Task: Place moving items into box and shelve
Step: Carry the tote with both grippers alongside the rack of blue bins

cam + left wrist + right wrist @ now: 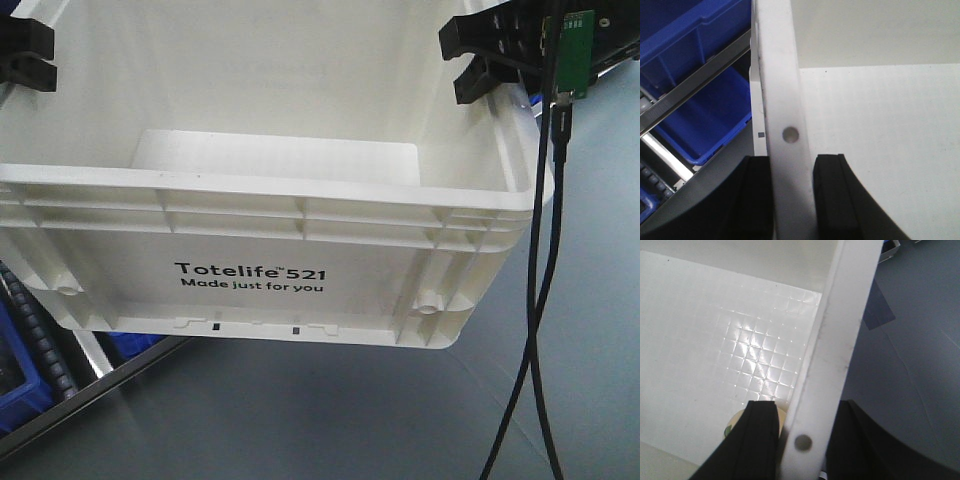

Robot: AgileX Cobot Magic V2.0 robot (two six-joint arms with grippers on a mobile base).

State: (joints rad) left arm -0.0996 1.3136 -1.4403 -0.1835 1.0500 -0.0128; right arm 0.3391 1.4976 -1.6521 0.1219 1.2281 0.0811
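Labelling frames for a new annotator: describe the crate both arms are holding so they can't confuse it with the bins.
Filling most of the front view is a large white plastic crate with a ribbed rim, gripped on opposite walls by the left gripper and right gripper. Unlike the blue bins beside it, it carries black "Totelife 521" print.

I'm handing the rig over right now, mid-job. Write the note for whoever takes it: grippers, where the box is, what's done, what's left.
Left gripper: shut on the box rim, one jaw outside the wall, one inside.
Right gripper: shut on the opposite rim the same way.
The box is held up by both arms, printed side toward the front camera, apparently clear of the grey surface. Blue bins on a rack sit to its left.
Done: at least one small round item lies inside, mostly hidden by the right jaw; box gripped.
Left: carry it to the shelf and set it down.
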